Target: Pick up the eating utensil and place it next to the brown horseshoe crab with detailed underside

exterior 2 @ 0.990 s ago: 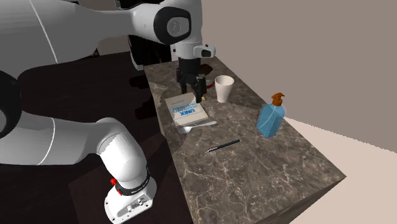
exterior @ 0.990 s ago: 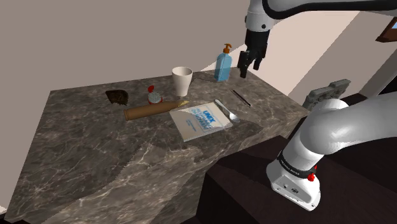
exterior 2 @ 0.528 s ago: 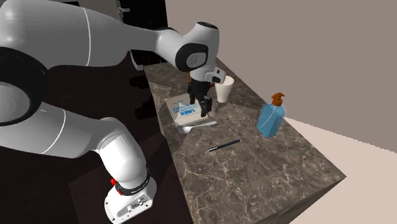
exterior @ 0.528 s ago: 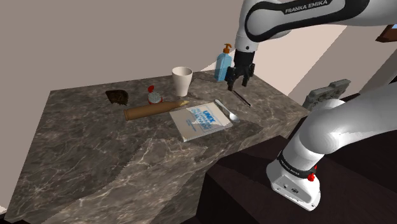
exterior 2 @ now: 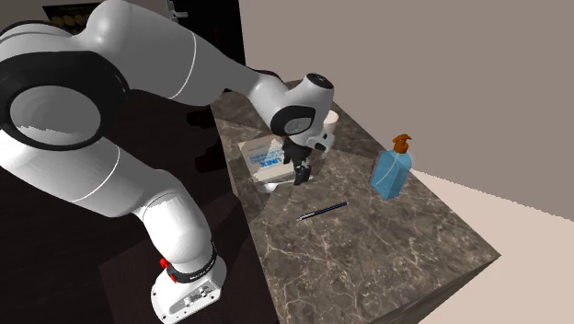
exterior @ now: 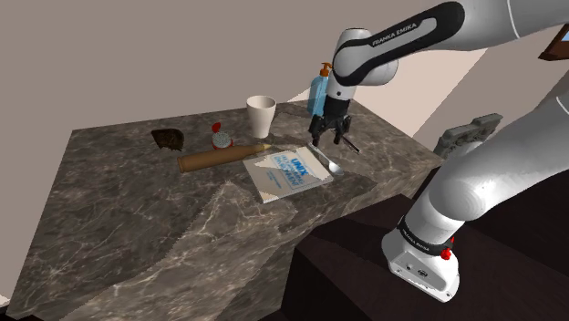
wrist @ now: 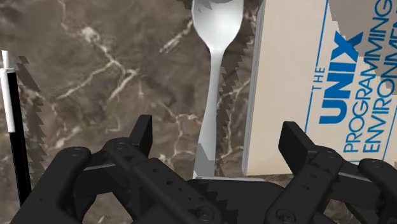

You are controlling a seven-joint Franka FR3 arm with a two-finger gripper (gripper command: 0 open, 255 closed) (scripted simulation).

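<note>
Hovering over the slim silvery-white spoon, I have my jaws apart, one black finger on each side of its handle and neither touching it. My gripper is lined up with the handle, and the bowl points away from me. The spoon lies flat on the dark veined marble counter, just beside the top edge of the white book with blue lettering. A thin black pen lies apart, on the spoon's side away from the book.

By my reckoning this one is light, stiff and smooth, so it could skate on the stone or twist in a careless pinch. It sits very low, too, and my fingertips will need to get right down to the counter. I'd take it across the narrow handle, about midway, minding the book's edge on that side. The dark brown horseshoe crab waits well apart from the book, on the side away from the spoon.
</note>
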